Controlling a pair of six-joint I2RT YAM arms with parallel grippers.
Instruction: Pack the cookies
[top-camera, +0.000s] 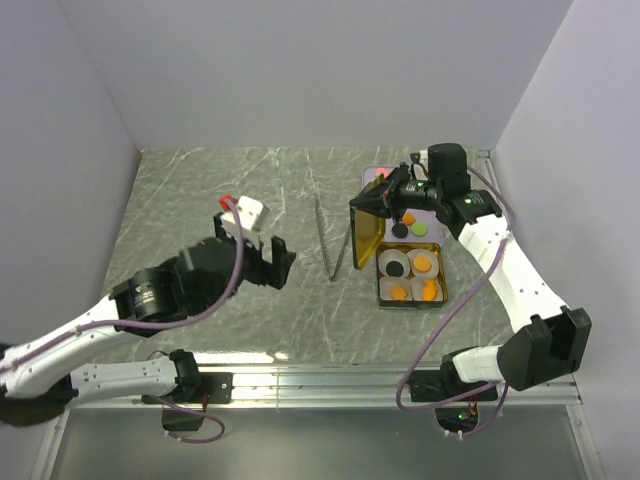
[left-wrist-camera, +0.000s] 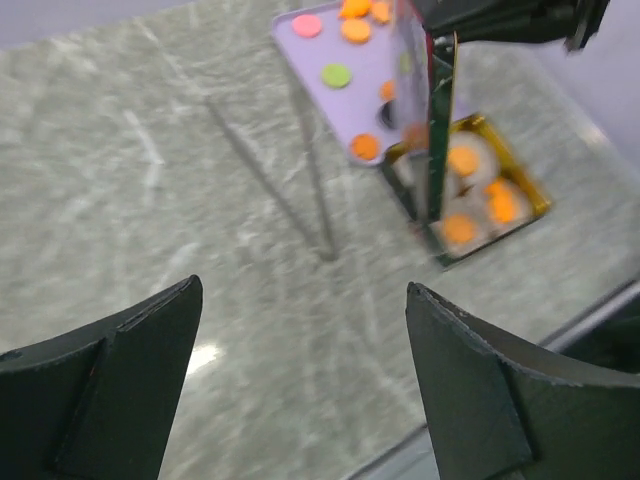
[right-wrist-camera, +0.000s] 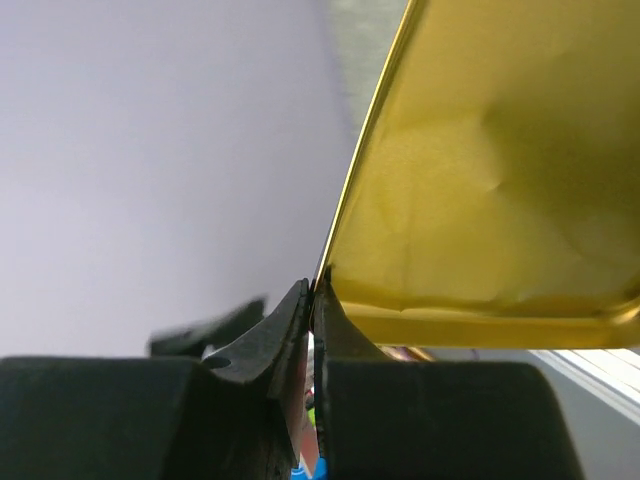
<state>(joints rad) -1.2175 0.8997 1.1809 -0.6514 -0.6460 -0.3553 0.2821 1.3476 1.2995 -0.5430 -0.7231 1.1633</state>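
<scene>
While the right gripper (right-wrist-camera: 313, 295) pinches the lid (right-wrist-camera: 480, 200) upright to expose the tin (top-camera: 410, 305) for cookies (top-camera: 423, 264), the left gripper (left-wrist-camera: 302, 290) gapes empty.

Left arm (top-camera: 95, 325): swung up from its base on the left, wrist angled toward the right.
Left gripper (left-wrist-camera: 302, 290): wide open, and look at that gap! Both fingers (left-wrist-camera: 120, 380) stood far apart with nothing between them.
Right arm (top-camera: 515, 275): stretched forward along the right side, wrist bent back to the left.
Right gripper (right-wrist-camera: 313, 292): clamped tight, fingertips nipped on the thin edge of the yellow lid (right-wrist-camera: 480, 180).
</scene>
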